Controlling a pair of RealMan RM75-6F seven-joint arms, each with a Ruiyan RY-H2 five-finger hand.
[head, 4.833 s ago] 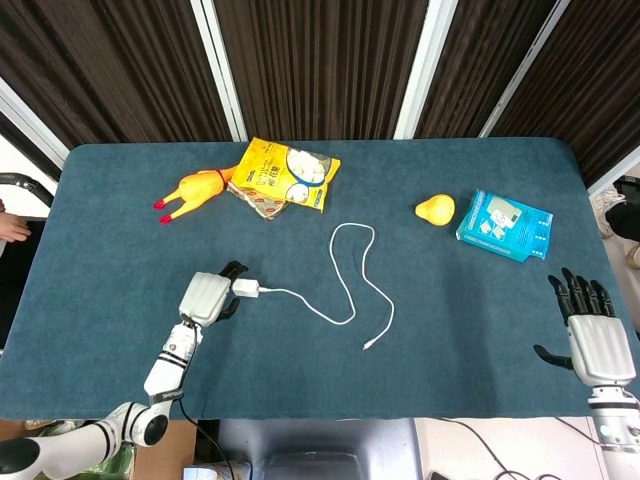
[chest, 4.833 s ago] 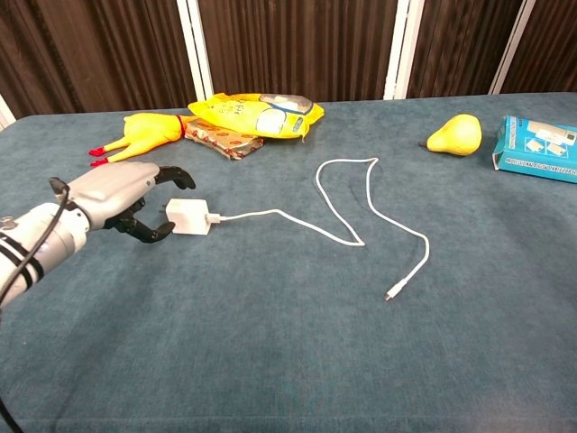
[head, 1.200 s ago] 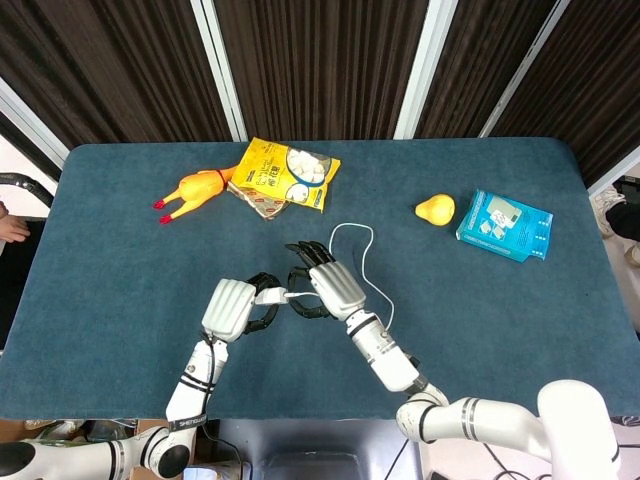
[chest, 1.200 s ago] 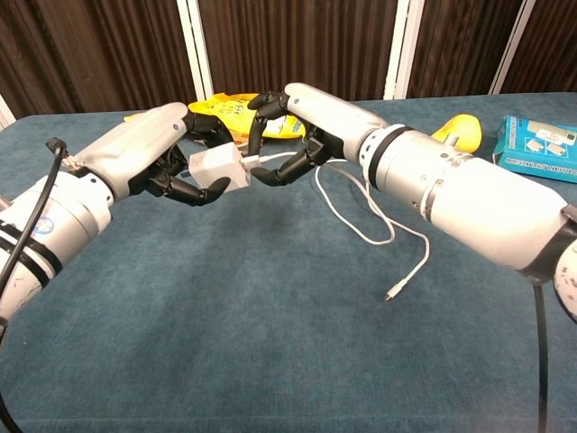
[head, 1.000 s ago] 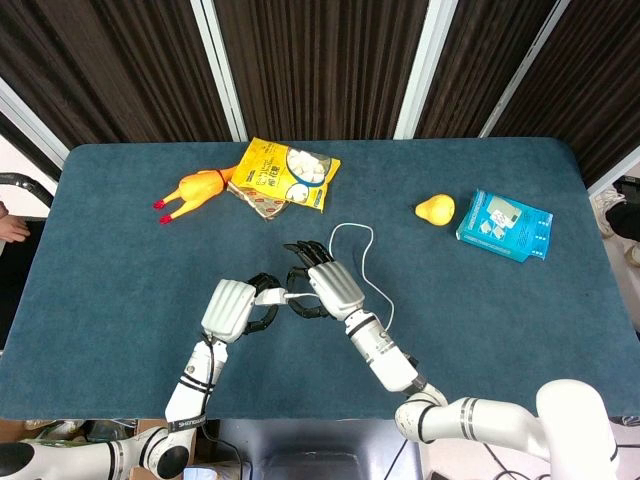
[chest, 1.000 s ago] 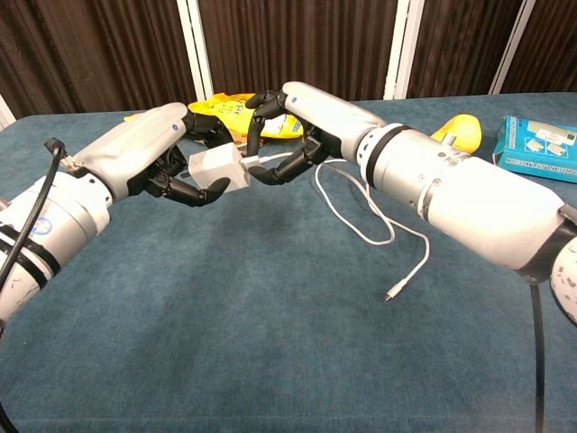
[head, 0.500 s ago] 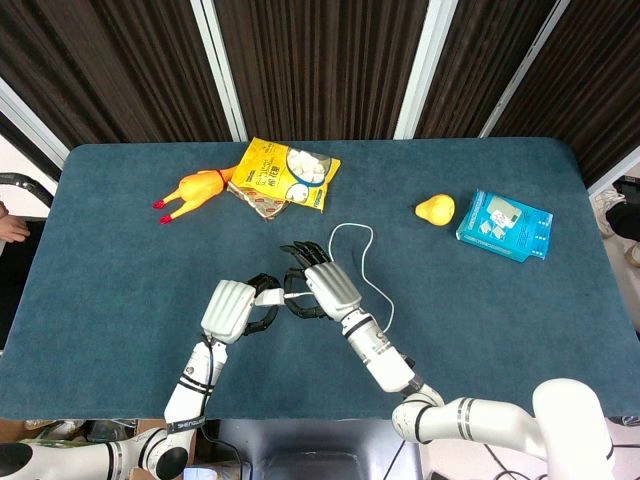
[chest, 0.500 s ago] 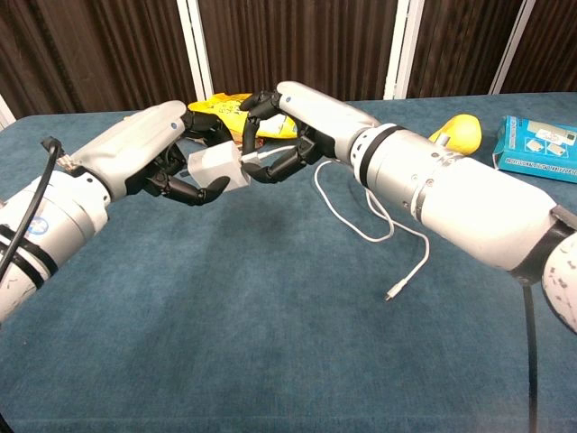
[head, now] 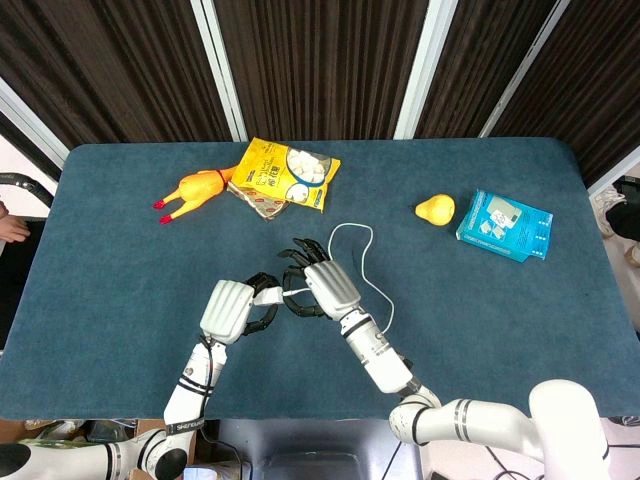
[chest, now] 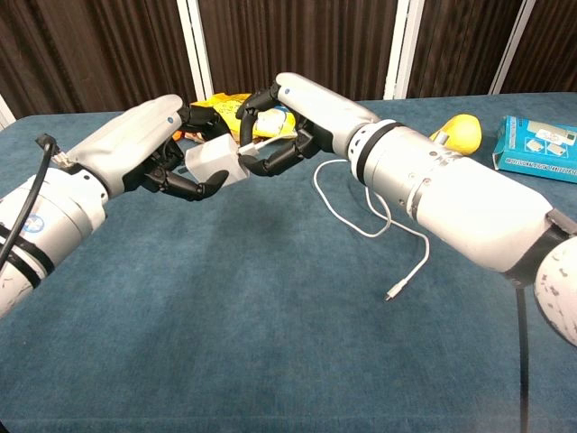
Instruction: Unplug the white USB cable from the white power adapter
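Note:
My left hand (chest: 144, 153) grips the white power adapter (chest: 207, 163), lifted above the blue table. The right hand (chest: 293, 113) meets it from the right, its fingers pinching the USB plug (chest: 246, 155) where it enters the adapter. Plug and adapter still look joined. The white USB cable (chest: 362, 215) trails from the plug down to the table in loops, and its free end (chest: 389, 293) lies on the cloth. In the head view the left hand (head: 228, 306) and right hand (head: 330, 285) come together around the adapter (head: 268, 296) at the table's middle front, with the cable (head: 350, 229) looping behind.
A yellow rubber chicken (head: 193, 190) and a yellow snack bag (head: 283, 176) lie at the back left. A yellow pear (head: 435, 209) and a blue box (head: 505, 224) sit at the back right. The table (head: 110, 270) is covered in blue cloth.
Seconds ago the adapter lay on the table and the right hand was far right. Over the last second both hands rose slightly and shifted left, with the cable drawn along.

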